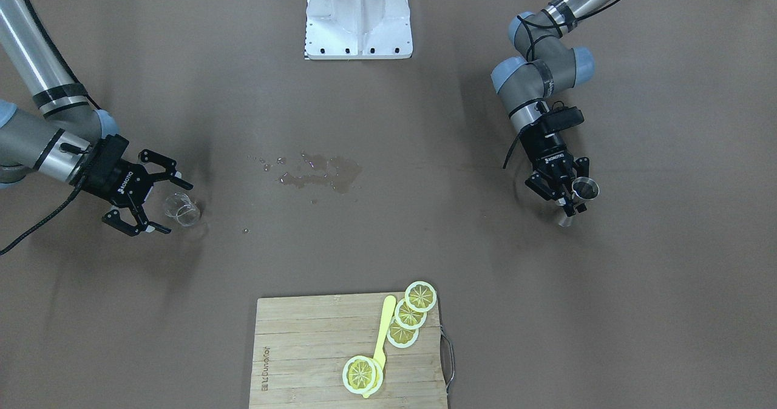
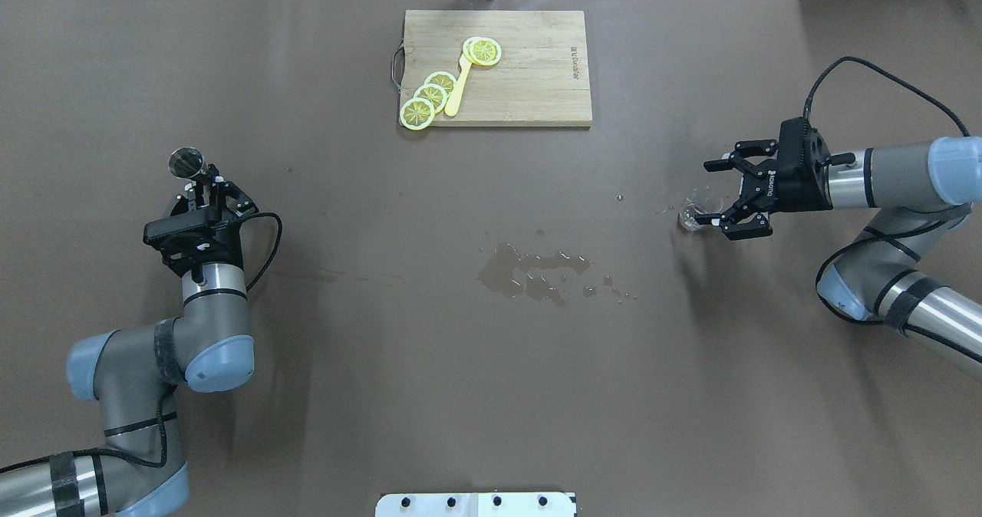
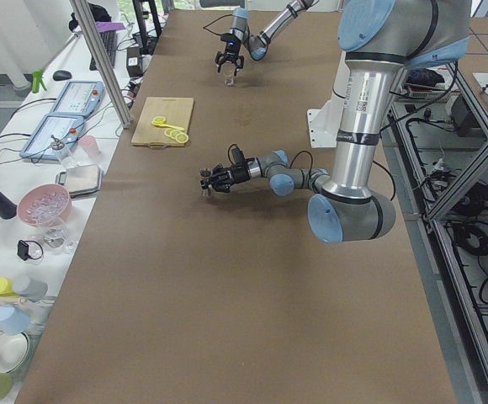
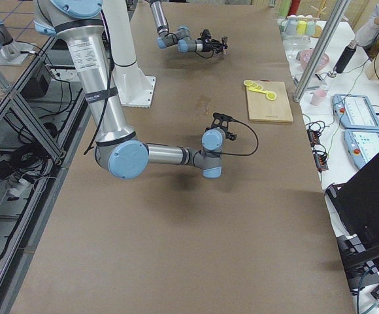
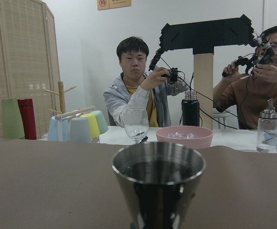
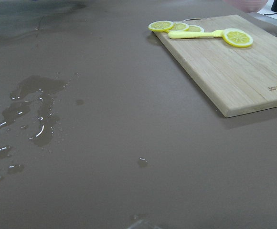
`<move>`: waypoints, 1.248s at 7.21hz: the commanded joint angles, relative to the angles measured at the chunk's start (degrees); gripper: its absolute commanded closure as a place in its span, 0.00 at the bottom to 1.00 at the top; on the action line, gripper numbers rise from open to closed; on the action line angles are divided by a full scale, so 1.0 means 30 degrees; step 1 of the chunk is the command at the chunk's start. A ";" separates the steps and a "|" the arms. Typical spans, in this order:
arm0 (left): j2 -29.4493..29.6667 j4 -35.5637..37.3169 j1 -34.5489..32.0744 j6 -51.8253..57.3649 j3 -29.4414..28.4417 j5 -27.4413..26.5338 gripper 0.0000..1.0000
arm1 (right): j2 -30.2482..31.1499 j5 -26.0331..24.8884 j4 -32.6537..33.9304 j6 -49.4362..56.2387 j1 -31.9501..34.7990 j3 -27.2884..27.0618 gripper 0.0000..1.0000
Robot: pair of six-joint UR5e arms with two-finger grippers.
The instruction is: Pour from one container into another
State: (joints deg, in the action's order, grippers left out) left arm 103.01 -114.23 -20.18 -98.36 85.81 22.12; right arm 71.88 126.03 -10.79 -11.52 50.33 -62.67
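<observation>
- the left gripper (image 1: 572,201) is clamped on the narrow waist of a steel jigger (image 1: 586,188), holding it upright just above the table (image 2: 460,394), near the robot's left edge.
- the left wrist view looks into the jigger's mouth; it seems to hold dark liquid, though the level is hard to read.
- the right gripper (image 2: 716,195) has its fingers spread wide, low over the table on the far right side.
- a small clear glass (image 1: 182,209) sits at its fingertips; whether a finger touches it, or whether it stands fully upright, i cannot tell.
- the two containers are well apart, with a wet puddle (image 2: 529,270) on the table between them.
- a cutting board (image 2: 545,91) with lemon slices (image 2: 418,113) lies at the far edge, out of the way.
- the jigger looks stiff, light and slick; the waist hold looks right, but it could swivel when tipped.
- the glass is likely light, fragile and perhaps wet, so take it across the mid-wall with a soft squeeze, and keep it low.
</observation>
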 commanded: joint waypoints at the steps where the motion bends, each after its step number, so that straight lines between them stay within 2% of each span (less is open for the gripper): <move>1: 0.0001 0.0048 0.0106 -0.0026 -0.0040 -0.0019 1.00 | -0.0405 0.1051 0.0024 -0.0319 0.1061 -0.0058 0.01; 4: -0.0029 0.0019 0.0254 -0.0084 -0.0040 0.0010 1.00 | -0.0699 0.2545 0.0604 -0.1433 0.2526 -0.0262 0.01; 5: -0.0058 0.0019 0.0254 -0.0084 -0.0040 0.0040 1.00 | -0.1221 0.3305 0.1973 -0.1145 0.3140 -0.0321 0.01; 7: -0.0087 0.0019 0.0283 -0.0084 -0.0040 0.0098 1.00 | -0.2043 0.3373 0.4813 -0.1113 0.3410 -0.0642 0.00; 8: -0.0087 0.0048 0.0341 -0.0055 -0.0040 0.0098 1.00 | -0.2134 0.3488 0.8251 -0.1113 0.3555 -0.1891 0.00; 9: -0.0116 0.0048 0.0370 -0.0055 -0.0040 0.0098 1.00 | -0.2135 0.3547 1.2665 -0.1171 0.3788 -0.3267 0.00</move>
State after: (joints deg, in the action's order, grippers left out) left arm 102.73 -114.11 -19.19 -98.56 85.69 22.39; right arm 65.76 136.42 13.36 -14.90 60.98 -68.11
